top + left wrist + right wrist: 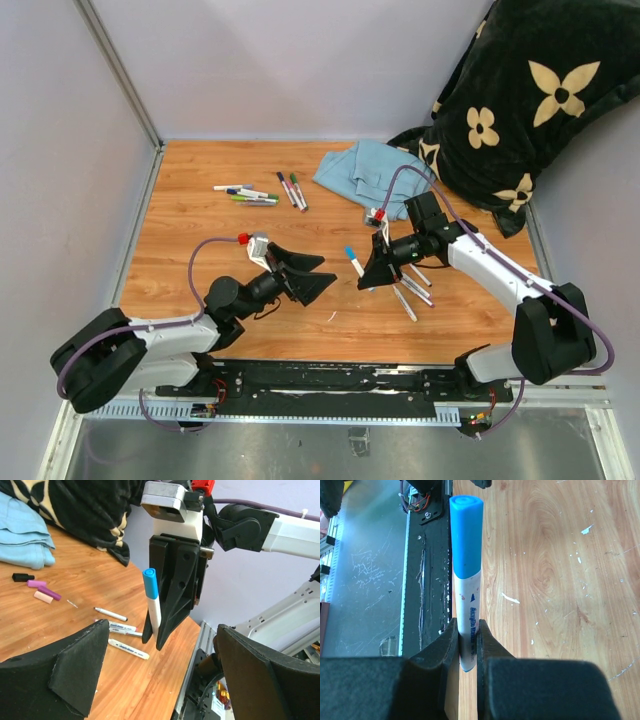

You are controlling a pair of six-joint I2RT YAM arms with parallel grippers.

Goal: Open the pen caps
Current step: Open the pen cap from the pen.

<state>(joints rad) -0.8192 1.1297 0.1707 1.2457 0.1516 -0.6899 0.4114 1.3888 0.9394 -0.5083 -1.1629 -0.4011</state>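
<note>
Pen caps: several on markers (250, 193) lying back left on table (180, 300). Left gripper (325, 273) mid-table, fingers spread wide, empty. Just right of it, blue cap (150, 584) seated on upright marker (155, 615), white barrel pinched between right gripper (372, 278) fingers. Uncapped markers (412, 290) lying beneath, further right.

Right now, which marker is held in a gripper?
The blue-capped marker, clamped in the right gripper; the other markers lie on the table.

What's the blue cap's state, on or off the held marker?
On. The blue cap covers the end of the marker clamped in the right gripper; the left gripper is open, apart.
</note>
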